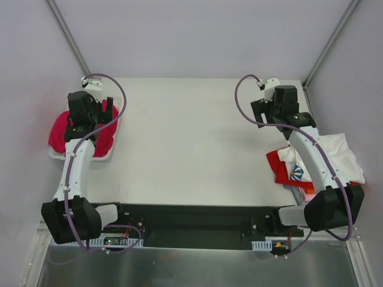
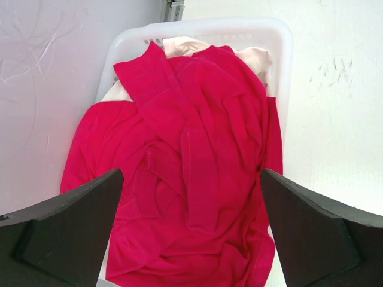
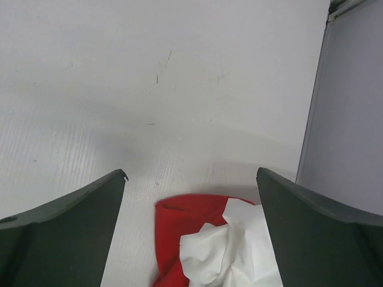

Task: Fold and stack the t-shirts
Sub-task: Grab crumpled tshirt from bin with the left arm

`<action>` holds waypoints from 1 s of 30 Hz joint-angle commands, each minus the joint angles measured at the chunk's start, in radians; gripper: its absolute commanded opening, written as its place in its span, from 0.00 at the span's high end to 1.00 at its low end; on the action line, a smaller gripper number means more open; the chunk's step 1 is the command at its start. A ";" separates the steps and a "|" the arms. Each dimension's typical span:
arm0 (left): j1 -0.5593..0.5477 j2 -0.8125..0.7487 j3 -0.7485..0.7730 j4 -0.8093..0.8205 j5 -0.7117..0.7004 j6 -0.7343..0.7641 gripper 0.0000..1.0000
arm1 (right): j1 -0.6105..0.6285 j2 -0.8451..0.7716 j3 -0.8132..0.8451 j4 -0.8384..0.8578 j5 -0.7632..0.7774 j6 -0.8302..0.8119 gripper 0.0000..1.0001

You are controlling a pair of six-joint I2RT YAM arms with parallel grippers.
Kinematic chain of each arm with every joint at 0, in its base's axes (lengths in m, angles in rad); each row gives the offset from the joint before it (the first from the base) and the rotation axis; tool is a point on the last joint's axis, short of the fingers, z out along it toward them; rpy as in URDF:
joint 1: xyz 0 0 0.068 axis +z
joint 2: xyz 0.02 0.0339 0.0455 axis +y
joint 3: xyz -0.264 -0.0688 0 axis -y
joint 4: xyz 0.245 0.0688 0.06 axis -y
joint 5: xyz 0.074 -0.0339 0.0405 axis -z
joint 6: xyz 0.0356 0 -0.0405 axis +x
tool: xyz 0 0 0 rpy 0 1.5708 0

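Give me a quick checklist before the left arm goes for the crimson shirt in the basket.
1. Left end effector open: ok.
2. It hangs above the crimson shirt in the basket: ok.
3. Crimson shirt free of the pale cloth under it: cannot tell.
4. Right end effector open and empty: ok.
5. Right arm well away from the basket, near the red shirt and white shirt: ok.
6. Middle of the table bare for folding: ok.
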 commanded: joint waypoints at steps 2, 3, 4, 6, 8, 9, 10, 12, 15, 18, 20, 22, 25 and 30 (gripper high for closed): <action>0.008 -0.019 0.028 0.008 -0.002 -0.007 0.01 | 0.006 -0.041 0.016 0.012 -0.018 0.024 0.03; 0.008 -0.019 0.028 0.008 -0.002 -0.007 0.01 | 0.007 -0.044 0.018 0.011 -0.025 0.024 0.04; 0.008 -0.019 0.026 0.008 -0.002 -0.008 0.01 | 0.007 -0.045 0.016 0.011 -0.025 0.024 0.03; 0.008 -0.021 0.025 0.008 -0.002 -0.010 0.00 | 0.006 -0.045 0.011 0.009 -0.029 0.026 0.03; 0.006 -0.022 0.022 0.008 -0.001 -0.008 0.01 | 0.006 -0.045 0.010 0.009 -0.032 0.026 0.03; 0.008 -0.022 0.020 0.008 -0.002 -0.008 0.01 | 0.006 -0.045 0.008 0.008 -0.034 0.026 0.04; 0.008 -0.022 0.018 0.010 -0.005 -0.008 0.01 | 0.006 -0.045 0.008 0.008 -0.035 0.024 0.03; 0.008 -0.025 0.014 0.008 -0.011 -0.015 0.01 | 0.006 -0.046 0.001 0.005 -0.043 0.024 0.03; 0.008 -0.039 -0.017 0.008 -0.001 -0.034 0.01 | 0.004 -0.051 -0.010 0.009 -0.046 0.026 0.04; 0.008 -0.035 -0.025 0.021 -0.066 -0.030 0.01 | 0.006 -0.052 -0.022 0.008 -0.037 0.017 0.04; 0.015 -0.006 0.027 0.031 -0.103 0.020 0.05 | 0.006 -0.057 -0.030 0.008 -0.040 0.012 0.03; 0.043 0.057 0.125 0.031 -0.113 0.083 0.04 | 0.006 -0.061 -0.035 0.008 -0.048 0.008 0.04; 0.060 0.198 0.257 0.024 -0.117 0.207 0.06 | 0.006 -0.058 -0.032 -0.004 -0.061 0.003 0.03; 0.058 0.385 0.386 -0.068 -0.058 0.356 0.16 | 0.006 -0.049 -0.028 -0.028 -0.069 -0.017 0.04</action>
